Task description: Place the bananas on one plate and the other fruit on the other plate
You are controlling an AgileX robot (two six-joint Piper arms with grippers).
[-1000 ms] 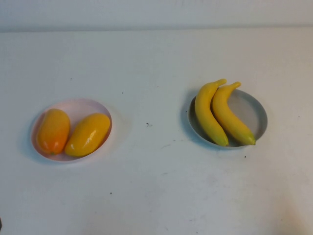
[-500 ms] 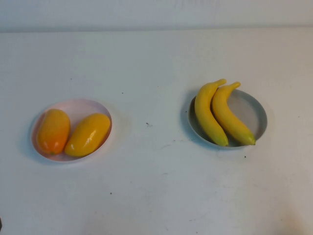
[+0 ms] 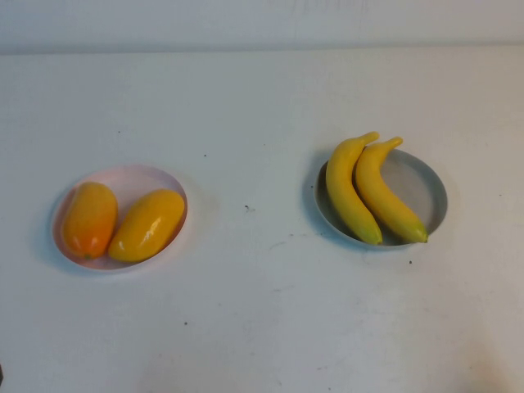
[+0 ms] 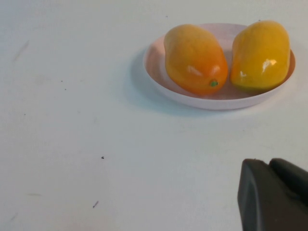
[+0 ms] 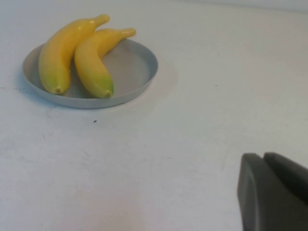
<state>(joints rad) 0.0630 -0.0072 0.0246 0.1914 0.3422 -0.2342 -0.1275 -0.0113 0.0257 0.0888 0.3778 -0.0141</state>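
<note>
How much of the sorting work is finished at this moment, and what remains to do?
It looks finished. Both bananas lie side by side on the grey plate, and both orange fruits lie on the pink plate. No fruit is on the bare table. Nothing is in hand: the left hand and the right hand show only in the wrist views, each back from its plate. Nothing seems left to move.

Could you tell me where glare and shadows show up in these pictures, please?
High view: soft highlights on the mangoes and bananas; faint shadow left of each plate. Left wrist view: bright glints on both mangoes, left gripper a dark corner shape. Right wrist view: right gripper likewise; grey plate evenly lit.
</note>
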